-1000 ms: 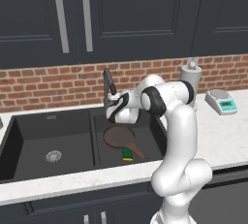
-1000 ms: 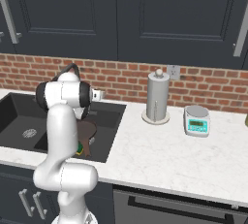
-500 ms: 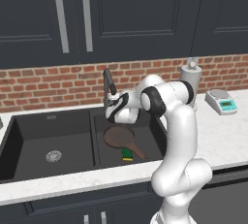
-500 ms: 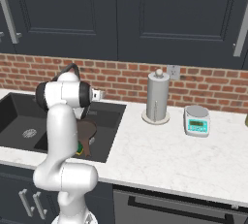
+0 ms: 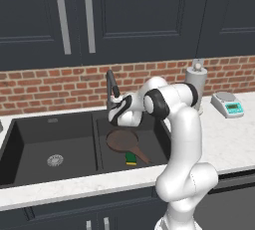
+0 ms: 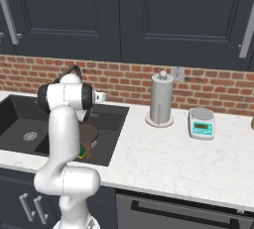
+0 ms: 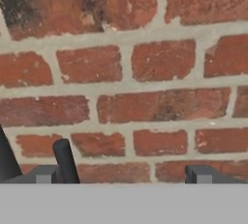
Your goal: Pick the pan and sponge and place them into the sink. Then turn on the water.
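The dark-brown pan [image 5: 121, 141] lies on the floor of the black sink's [image 5: 50, 124] right basin, its handle pointing toward the front right. Beside that handle lies the green and yellow sponge [image 5: 131, 159]. From the right base view, the pan [image 6: 89, 135] and sponge [image 6: 81, 151] show past my arm. My gripper [image 5: 114, 109] hovers above the right basin, close to the base of the dark arched faucet [image 5: 110, 85], and points at the brick wall. In the hand view the gripper [image 7: 123, 174] is open and holds nothing, with a dark faucet rod [image 7: 65, 161] just inside its left fingertip. No water is in view at the spout.
A paper towel holder [image 6: 161, 99] and a small kitchen scale [image 6: 202, 123] stand on the white counter [image 6: 163, 158] right of the sink. The left basin has a round metal drain [image 5: 55, 160]. Dark cabinets hang above the brick backsplash.
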Controlling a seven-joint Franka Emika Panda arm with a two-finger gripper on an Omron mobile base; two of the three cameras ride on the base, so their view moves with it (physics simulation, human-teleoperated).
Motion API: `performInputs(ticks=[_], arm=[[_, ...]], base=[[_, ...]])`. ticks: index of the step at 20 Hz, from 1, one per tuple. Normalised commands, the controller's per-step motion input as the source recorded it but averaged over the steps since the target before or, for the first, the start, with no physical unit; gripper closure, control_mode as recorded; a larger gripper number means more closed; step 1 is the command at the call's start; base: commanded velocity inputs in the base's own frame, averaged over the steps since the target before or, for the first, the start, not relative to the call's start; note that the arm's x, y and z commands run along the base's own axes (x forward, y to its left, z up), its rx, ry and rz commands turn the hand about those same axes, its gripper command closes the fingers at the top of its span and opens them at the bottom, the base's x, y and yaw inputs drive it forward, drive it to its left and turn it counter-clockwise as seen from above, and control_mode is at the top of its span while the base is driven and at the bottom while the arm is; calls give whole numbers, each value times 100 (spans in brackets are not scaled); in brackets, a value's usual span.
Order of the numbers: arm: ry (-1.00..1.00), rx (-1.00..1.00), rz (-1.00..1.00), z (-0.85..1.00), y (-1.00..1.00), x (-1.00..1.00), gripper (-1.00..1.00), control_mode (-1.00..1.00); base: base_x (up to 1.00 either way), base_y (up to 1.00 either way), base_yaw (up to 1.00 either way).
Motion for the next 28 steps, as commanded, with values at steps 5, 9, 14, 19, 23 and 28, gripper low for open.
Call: performInputs(ticks=[5,9,14,19,23,28], arm=[[0,0,0,-7,0,8,-100,-100],[0,0,0,-9,0,6,-100,-100],[0,0,2,-10,0,2,-100,-100],[0,0,4,-3,0,0,-100,-100],[0,0,5,-1,0,0,-100,-100],[0,0,3,0,0,2,-100,-100]], base=[[0,0,0],[0,0,0],[0,0,0],[0,0,0],[0,0,0],[0,0,0]])
